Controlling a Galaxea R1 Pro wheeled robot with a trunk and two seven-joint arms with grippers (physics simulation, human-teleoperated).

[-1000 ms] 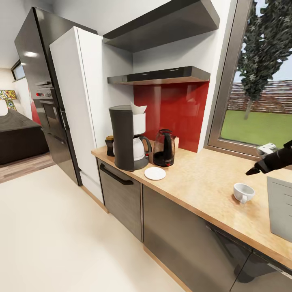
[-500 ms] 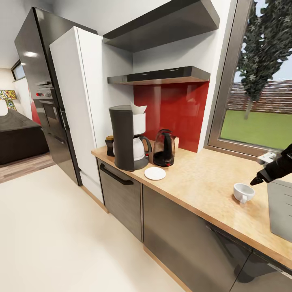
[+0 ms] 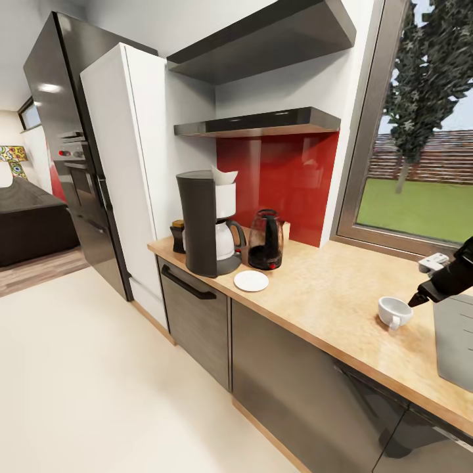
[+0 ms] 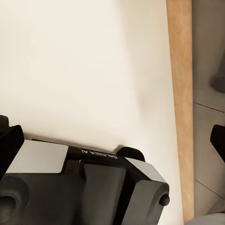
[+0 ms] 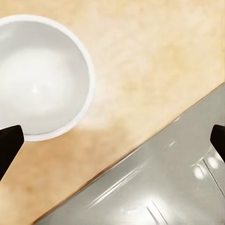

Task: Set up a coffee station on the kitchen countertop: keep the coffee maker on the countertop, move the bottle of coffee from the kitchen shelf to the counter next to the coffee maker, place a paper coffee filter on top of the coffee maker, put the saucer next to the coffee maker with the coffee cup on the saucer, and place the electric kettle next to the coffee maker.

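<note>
- Just beside the right gripper point(image 3: 420, 299), on its coffee-maker side, the coffee cup point(image 3: 395, 311) is seen upright on the countertop point(image 3: 328, 295), untouched, handle toward the counter's front edge.
- From the right wrist view the two fingertips point(image 5: 9, 143) are spread wide and nothing is held; the cup point(image 5: 42, 77) lies off to one side of the gap, not centred between them.
- For a good grasp (a judgement), the tool should be shifted until the rim wall sits between the fingers, then lowered and closed gently, since a light cup is easily tipped or pushed.
- A grey sink basin point(image 5: 154, 183) lies close on the tool's other side, so little room is left there.
- Well away from the tool stand the saucer point(image 3: 251, 281), the electric kettle point(image 3: 265, 240) and the coffee maker point(image 3: 207, 223), the paper filter point(image 3: 225, 175) on top.
- The left gripper point(image 4: 93, 187), aimed at pale floor point(image 4: 84, 65), is spread open.
</note>
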